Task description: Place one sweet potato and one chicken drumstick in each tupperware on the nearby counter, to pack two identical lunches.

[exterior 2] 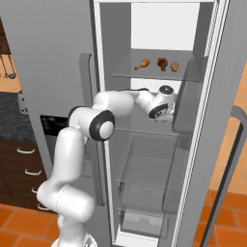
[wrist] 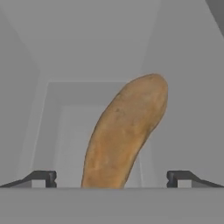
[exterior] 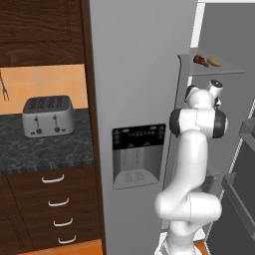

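A tan-orange sweet potato (wrist: 127, 131) lies close in front of the hand, between the fingertips (wrist: 43, 178) and touching neither. My gripper (wrist: 111, 178) is open and reaches into the open fridge, under its upper shelf (exterior 2: 144, 75). On that shelf lie an orange chicken drumstick (exterior 2: 141, 63), a darker reddish piece (exterior 2: 162, 63) and a tan piece (exterior 2: 174, 66). From the left base view I see a reddish piece (exterior: 200, 61) and a tan one (exterior: 214, 62) up there. The dark speckled counter (exterior: 45, 149) lies to the left. The tupperware is out of view.
A silver toaster (exterior: 48, 115) stands on the counter, above brown drawers (exterior: 55, 204). The shut fridge door with its dispenser (exterior: 138, 155) stands between counter and arm. The swung-open door (exterior 2: 212, 120) with its bins flanks the arm on the right. Lower fridge shelves (exterior 2: 144, 169) are bare.
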### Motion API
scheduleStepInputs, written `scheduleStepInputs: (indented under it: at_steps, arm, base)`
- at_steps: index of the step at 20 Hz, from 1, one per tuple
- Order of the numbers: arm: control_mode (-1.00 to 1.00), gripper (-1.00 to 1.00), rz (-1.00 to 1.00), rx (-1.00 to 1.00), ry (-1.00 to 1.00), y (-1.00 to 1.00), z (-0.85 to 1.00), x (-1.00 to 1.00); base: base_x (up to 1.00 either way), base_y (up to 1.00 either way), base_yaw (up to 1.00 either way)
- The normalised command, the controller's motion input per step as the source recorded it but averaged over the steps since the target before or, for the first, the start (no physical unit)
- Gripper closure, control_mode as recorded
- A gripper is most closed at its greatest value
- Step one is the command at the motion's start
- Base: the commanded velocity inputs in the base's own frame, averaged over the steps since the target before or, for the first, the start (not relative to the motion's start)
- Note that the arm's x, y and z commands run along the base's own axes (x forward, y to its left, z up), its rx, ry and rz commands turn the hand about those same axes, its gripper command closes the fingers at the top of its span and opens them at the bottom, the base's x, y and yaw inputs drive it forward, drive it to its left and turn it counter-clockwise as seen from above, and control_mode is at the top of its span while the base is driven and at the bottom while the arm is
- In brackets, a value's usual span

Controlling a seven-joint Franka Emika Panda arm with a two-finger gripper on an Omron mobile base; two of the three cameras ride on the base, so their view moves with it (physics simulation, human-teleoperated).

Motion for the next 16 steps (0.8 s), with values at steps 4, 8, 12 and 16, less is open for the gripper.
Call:
scheduleStepInputs:
  at_steps: [4,8,12,16]
  arm:
    - [-1.0,-1.0,0.0,0.0,-0.06,0.0,-0.19,0.46]
    - [-1.0,-1.0,0.0,0.0,-0.11,0.0,-0.33,0.25]
    - [-1.0,-1.0,0.0,0.0,-0.06,0.0,-0.27,0.03]
    - [-1.0,1.0,0.0,0.0,0.0,0.0,-0.07,0.01]
  base:
    - [0.0,0.0,0.0]
    - [0.0,0.0,0.0]
    - [0.0,0.0,0.0]
    - [0.0,0.0,0.0]
